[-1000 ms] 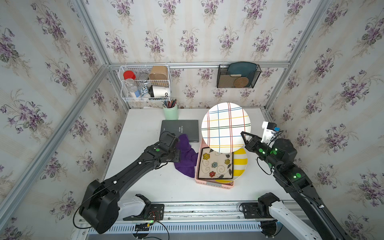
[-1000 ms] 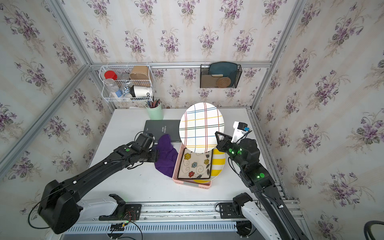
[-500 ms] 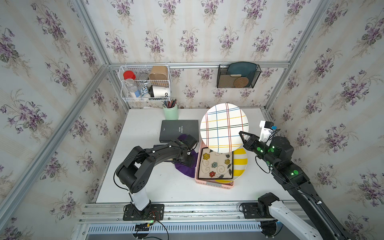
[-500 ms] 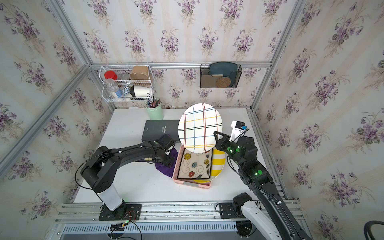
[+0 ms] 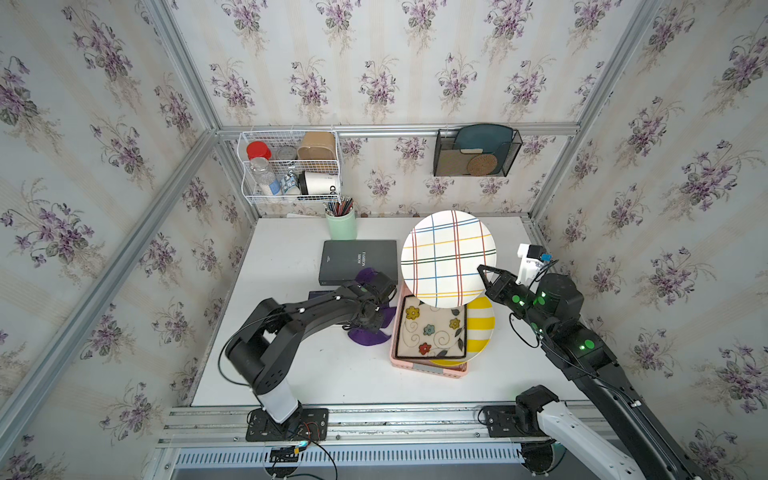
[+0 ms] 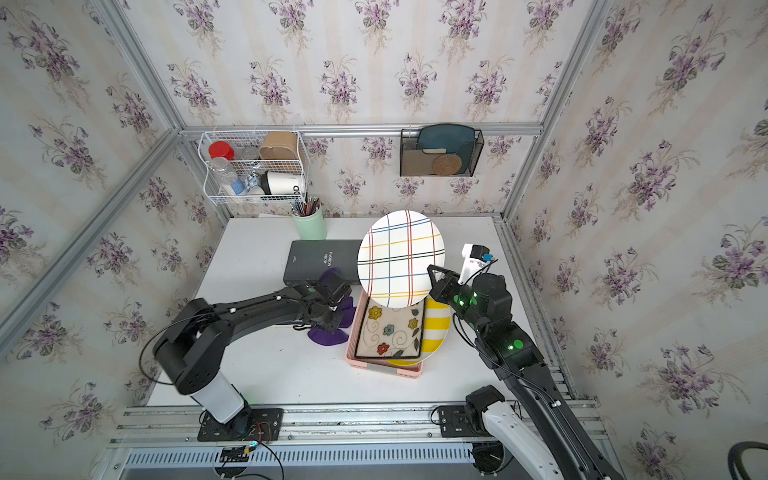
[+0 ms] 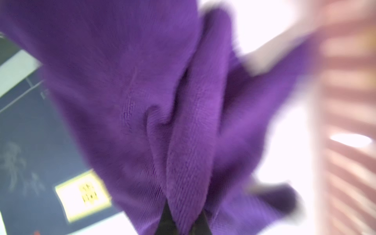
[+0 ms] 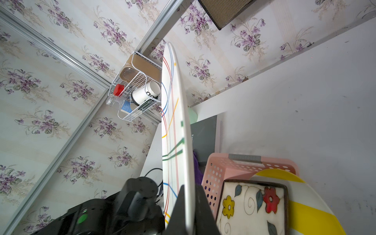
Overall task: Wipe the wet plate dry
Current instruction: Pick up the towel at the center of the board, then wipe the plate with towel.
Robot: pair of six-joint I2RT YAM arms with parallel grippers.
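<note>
Plate (plaid) sits clamped in right gripper; left gripper pinches purple cloth.

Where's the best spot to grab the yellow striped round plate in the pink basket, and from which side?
Grip the yellow striped round plate by its exposed rim, coming from the robot's right. That edge juts past the wall of the pink plastic basket, while the square floral plate covers the rest, so probably only there can jaws close over it.

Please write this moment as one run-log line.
left gripper: shut on purple cloth | right gripper: shut on plaid plate, raised | wiping: not yet
</note>
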